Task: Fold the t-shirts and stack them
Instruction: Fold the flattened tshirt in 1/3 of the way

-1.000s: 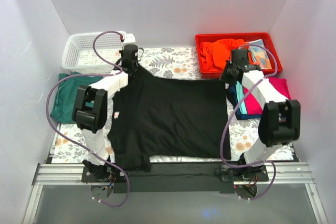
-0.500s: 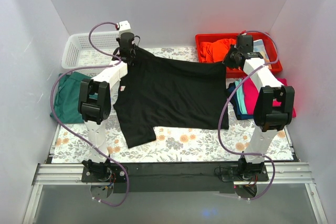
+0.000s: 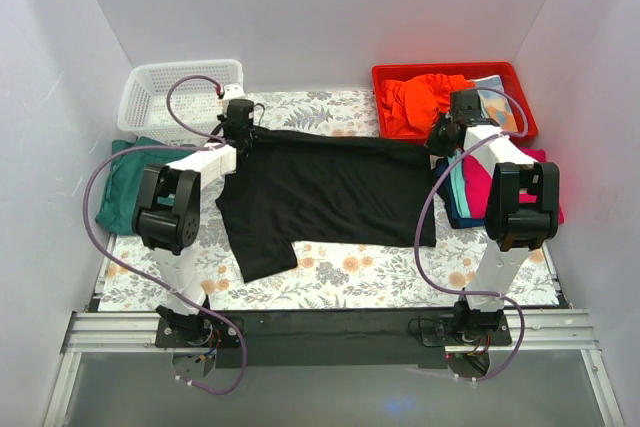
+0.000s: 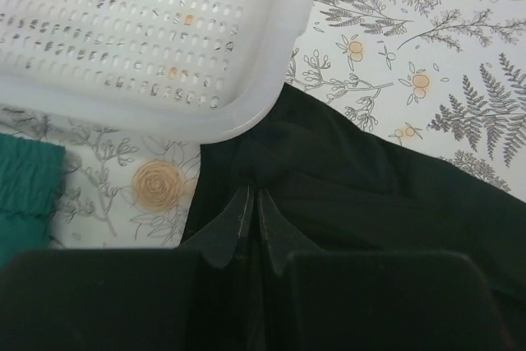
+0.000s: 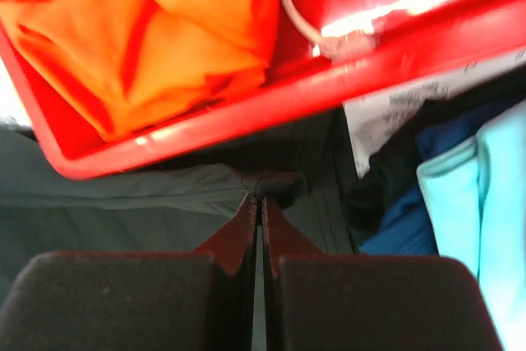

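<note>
A large black t-shirt [image 3: 330, 192] lies spread across the floral table cover, its far edge pulled to the back. My left gripper [image 3: 243, 134] is shut on the shirt's far-left corner [image 4: 271, 174], next to the white basket. My right gripper [image 3: 437, 142] is shut on the far-right corner [image 5: 275, 182], just in front of the red bin. A folded dark-green shirt [image 3: 125, 182] lies at the left. Folded magenta, teal and navy shirts [image 3: 480, 192] are stacked at the right, partly behind my right arm.
A white plastic basket [image 3: 160, 102] stands at the back left. A red bin [image 3: 520, 97] with orange cloth [image 3: 415, 102] stands at the back right; its rim [image 5: 246, 121] is just beyond my right fingers. White walls close in the sides and back.
Both grippers lifted the shirt's far edge, carried it back and lowered it again. The shirt slid away from the near edge, baring the floral cover in front.
</note>
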Controlling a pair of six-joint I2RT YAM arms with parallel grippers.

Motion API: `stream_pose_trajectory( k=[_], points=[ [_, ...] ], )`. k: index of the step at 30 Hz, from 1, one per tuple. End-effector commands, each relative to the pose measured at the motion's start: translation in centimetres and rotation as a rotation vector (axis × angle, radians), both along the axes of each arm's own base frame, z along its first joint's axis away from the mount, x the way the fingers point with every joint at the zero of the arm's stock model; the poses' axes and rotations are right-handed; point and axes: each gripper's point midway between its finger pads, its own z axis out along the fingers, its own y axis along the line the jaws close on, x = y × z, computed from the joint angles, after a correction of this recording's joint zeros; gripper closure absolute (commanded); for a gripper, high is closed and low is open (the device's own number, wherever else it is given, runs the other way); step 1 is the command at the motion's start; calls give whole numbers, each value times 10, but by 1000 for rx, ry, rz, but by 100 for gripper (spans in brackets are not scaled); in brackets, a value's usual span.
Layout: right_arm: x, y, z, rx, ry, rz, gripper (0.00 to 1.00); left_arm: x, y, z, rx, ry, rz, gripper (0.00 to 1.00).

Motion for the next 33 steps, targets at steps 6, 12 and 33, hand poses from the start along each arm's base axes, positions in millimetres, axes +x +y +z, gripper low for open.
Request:
stream_pose_trajectory(
  k=[6,12,33],
  points=[
    [-16,7,6,54,-14,25,99,-44,19,28,-37,-30,71,100],
    [-31,8,-10,54,31,35,99,-69,19,-6,-61,55,74,100],
    [-94,1,-39,48,196,-28,99,-108,24,-54,-73,187,98,100]
  ],
)
